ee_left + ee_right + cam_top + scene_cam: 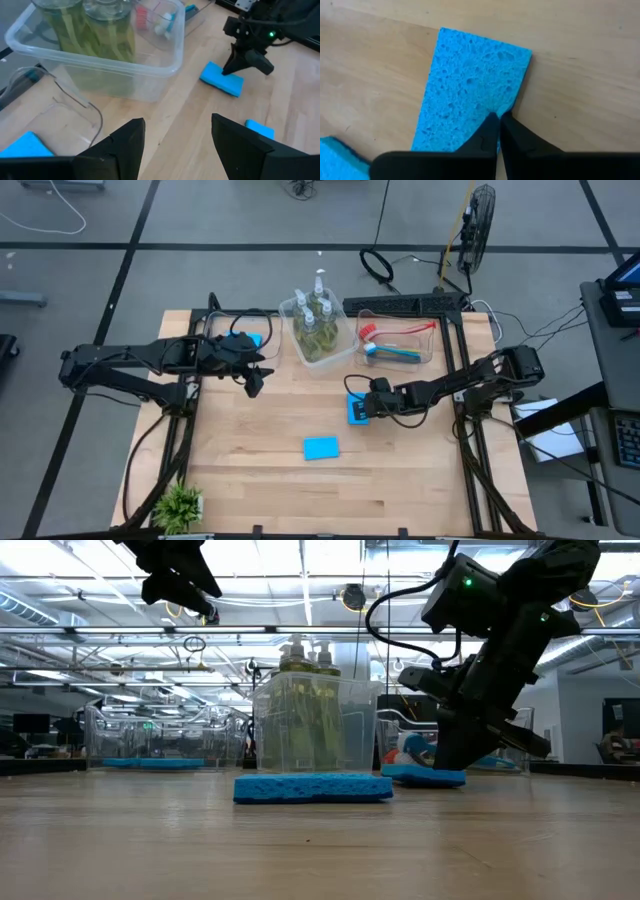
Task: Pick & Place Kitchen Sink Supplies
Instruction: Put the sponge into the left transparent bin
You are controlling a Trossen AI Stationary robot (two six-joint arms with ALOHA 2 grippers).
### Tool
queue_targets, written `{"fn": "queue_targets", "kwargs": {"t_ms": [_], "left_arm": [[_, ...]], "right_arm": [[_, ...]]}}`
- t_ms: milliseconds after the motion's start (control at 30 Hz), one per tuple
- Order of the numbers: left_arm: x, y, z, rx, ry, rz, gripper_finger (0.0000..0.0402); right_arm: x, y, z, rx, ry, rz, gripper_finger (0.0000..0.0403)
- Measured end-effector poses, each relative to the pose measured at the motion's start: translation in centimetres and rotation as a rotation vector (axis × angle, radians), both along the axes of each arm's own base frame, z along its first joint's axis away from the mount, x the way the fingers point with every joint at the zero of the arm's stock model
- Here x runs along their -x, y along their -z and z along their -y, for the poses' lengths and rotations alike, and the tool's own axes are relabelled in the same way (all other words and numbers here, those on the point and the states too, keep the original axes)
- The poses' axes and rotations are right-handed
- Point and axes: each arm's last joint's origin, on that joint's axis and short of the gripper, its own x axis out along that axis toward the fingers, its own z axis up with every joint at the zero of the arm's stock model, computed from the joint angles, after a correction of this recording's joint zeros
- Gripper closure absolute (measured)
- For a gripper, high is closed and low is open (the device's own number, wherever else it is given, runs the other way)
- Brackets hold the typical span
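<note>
On the left, a clear tub (222,332) holds a blue sponge (250,339), and my left gripper (254,383) hangs beside it, fingers apart and empty. The middle tub (340,345) holds the pump bottles (312,318); the next tub (428,350) holds what look like dish brushes (398,340). My right gripper (498,131) pinches the sponge's near edge (470,90) between its fingertips. Another sponge (321,447) lies well apart on the table (420,470).

Open left tool (177,145), bottle tub (150,75), sponge (221,80)
</note>
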Motion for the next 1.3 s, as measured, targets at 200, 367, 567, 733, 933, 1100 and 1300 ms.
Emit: {"fn": "queue_targets", "kwargs": {"t_ms": [200, 367, 567, 733, 933, 1100, 1300], "left_arm": [[-0.1, 0.0, 0.6, 0.025, 0.016, 0.008, 0.0172], [-0.5, -0.1, 0.9, 0.071, 0.055, 0.039, 0.0172], [-2.0, -0.4, 0.9, 0.059, 0.081, 0.129, 0.0172], [-3.9, -0.2, 1.0, 0.050, 0.135, 0.187, 0.0172], [-5.8, 0.9, 1.3, 0.078, 0.178, 0.176, 0.0172], [-7.1, 1.9, 1.7, 0.085, 0.189, 0.170, 0.0172], [-8.7, 1.7, 2.7, 0.057, 0.240, 0.269, 0.0172]], "right_arm": [[0.2, -2.2, 0.0, 0.020, -0.051, 0.090, 0.0403], [0.0, -4.4, 0.0, 0.059, -0.108, 0.226, 0.0403], [-0.5, -6.7, 0.2, 0.187, -0.130, 0.396, 0.0403], [-1.1, -8.1, 0.1, 0.299, -0.162, 0.516, 0.0403], [-1.5, -9.5, -0.4, 0.459, -0.157, 0.606, 0.0403], [-2.1, -11.5, -0.9, 0.637, -0.163, 0.592, 0.0403], [-2.6, -13.4, -1.5, 0.764, -0.180, 0.584, 0.0403]]}}
